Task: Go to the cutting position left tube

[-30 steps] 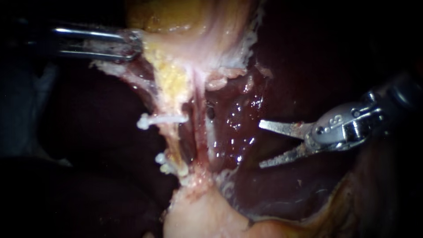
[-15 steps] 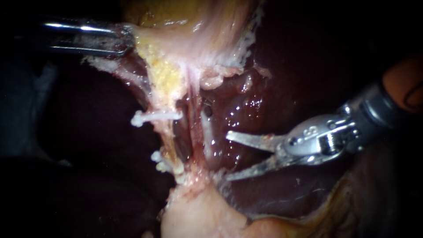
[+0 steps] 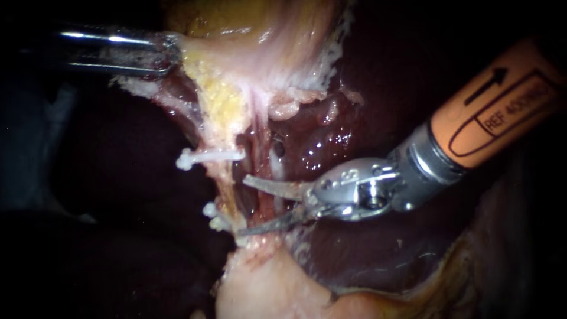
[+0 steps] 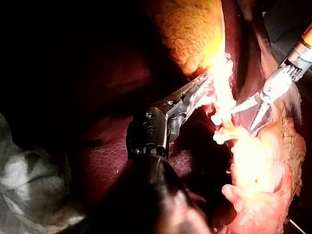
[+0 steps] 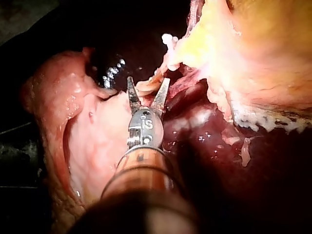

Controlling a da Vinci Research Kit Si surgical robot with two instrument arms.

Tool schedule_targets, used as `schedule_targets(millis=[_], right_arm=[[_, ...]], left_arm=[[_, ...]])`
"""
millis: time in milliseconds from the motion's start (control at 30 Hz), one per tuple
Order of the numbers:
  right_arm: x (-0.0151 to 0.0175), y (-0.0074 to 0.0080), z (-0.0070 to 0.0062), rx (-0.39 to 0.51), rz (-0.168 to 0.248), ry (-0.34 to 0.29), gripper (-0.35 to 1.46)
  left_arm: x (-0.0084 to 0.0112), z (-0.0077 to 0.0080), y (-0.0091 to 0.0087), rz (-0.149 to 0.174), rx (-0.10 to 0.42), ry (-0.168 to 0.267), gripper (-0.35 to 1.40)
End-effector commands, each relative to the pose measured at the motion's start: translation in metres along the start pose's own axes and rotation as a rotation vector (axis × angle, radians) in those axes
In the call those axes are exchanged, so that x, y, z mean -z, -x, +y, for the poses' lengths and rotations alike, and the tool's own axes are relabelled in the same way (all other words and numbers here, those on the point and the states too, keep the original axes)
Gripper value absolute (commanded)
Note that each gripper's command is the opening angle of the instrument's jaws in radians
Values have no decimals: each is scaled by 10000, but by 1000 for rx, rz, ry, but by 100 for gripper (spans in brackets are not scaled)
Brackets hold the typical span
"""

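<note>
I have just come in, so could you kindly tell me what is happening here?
The left instrument grips pale tissue, holding it stretched. The right instrument, blades open, sits at the left tube between the upper white clip and the lower clips. The tube looks uncut.

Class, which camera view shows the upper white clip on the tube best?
The endoscope view: the upper white clip lies side-on across the tube, whole and unobstructed. In the left wrist view glare bleaches the clips together. The right wrist view shows only one white knobbed end; which clip, I cannot tell.
</note>
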Motion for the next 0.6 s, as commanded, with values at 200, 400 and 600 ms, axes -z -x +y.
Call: schedule_targets(millis=[200, 400, 600], right_arm=[[-4, 9, 23, -1, 2, -2, 145], [-10, 7, 32, 5, 19, -59, 145], [-21, -1, 30, 29, 62, -142, 145]], left_arm=[[0, 0, 0, 0, -1, 0, -35], [-1, 0, 1, 0, -1, -1, -35], [-2, 0, 1, 0, -1, -1, -35]])
